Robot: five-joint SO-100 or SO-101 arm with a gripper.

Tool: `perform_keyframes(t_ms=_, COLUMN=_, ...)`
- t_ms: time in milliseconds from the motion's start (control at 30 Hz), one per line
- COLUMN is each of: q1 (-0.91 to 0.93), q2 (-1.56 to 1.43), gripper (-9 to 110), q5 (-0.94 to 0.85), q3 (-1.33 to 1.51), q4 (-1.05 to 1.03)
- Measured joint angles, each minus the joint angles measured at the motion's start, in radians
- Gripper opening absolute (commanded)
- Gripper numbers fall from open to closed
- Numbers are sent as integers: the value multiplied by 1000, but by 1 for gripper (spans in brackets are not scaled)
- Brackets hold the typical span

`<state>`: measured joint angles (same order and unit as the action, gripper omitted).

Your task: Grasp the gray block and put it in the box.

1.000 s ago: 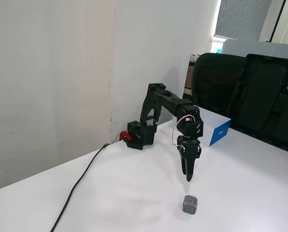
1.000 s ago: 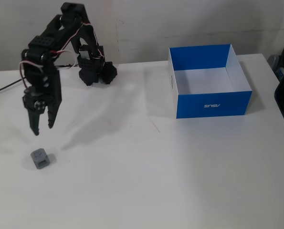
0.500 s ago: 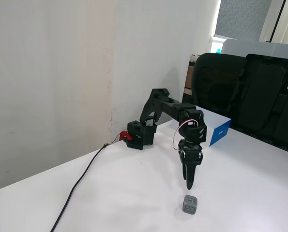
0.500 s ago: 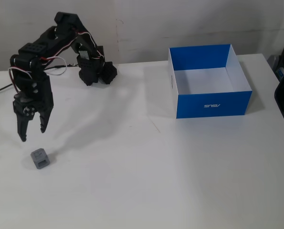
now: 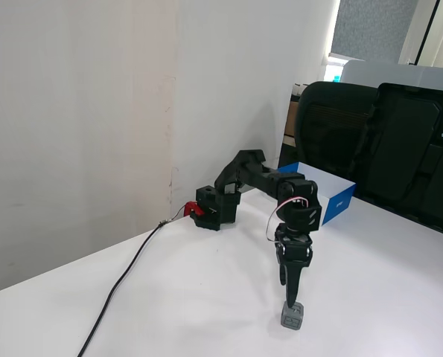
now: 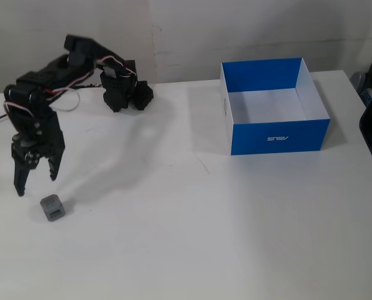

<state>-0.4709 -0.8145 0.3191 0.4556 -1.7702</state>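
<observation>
Released pincer (image 6: 35,185) short of the gray block (image 6: 52,208); seemingly touching it (image 5: 292,316) from the side view.

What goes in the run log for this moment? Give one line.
phase: approach | gripper: open, above and beside gray block, not touching | gray block: on table | box: empty

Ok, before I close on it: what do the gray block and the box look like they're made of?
The gray block looks like matte hard plastic, possibly 3D-printed: dull gray with recessed patterns on its faces and no shine. The box looks like printed cardboard: thin flat walls, blue outside with a white logo, white inside except for a blue back wall. Neither can be confirmed from here. The gripper hangs open just above the block.
</observation>
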Motion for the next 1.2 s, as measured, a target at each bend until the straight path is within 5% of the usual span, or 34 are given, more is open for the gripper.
perform_keyframes(t_ms=267, q1=52, q2=147, gripper=32, q5=0, q3=-233, q4=-71)
perform_keyframes(t_ms=1200, q1=60, q2=149, gripper=31, q5=0, q3=-132, q4=-71)
